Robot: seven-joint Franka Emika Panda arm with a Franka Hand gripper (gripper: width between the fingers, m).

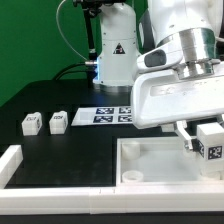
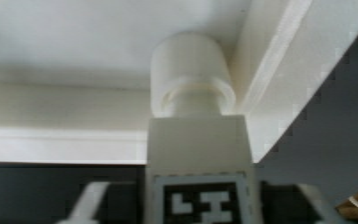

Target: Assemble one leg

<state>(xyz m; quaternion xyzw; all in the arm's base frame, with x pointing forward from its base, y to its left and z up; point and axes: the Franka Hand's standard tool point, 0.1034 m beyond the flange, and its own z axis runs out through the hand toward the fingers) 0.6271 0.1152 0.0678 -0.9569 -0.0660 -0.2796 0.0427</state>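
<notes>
Filling the exterior view's right side, the white arm (image 1: 175,50) leans down over the black counter (image 1: 60,90). Below it, along the near edge, lies a large white tray-like piece (image 1: 150,178) with raised rims. Its open face is turned up. The marker board (image 1: 112,115) lies flat on the counter beyond the tray-like piece, near the middle of the exterior view. A white rail (image 1: 10,162) sits at the exterior view's lower left corner.

The gripper (image 1: 200,135) is closed on the leg (image 1: 211,142), whose tagged face is turned toward the exterior camera. It holds the leg over the tray-like piece, close to that piece's near rim at the exterior view's right. In the wrist view the leg (image 2: 201,140) runs away from the camera with its square tag (image 2: 202,205) nearest. Its rounded peg end (image 2: 194,65) points at the tray-like piece's inner corner (image 2: 265,40), where floor and rim meet. Whether the peg touches the floor cannot be told.

A loose leg (image 1: 58,121) and another loose leg (image 1: 31,122) stand side by side on the counter at the exterior view's left. Both are well apart from the gripper.
</notes>
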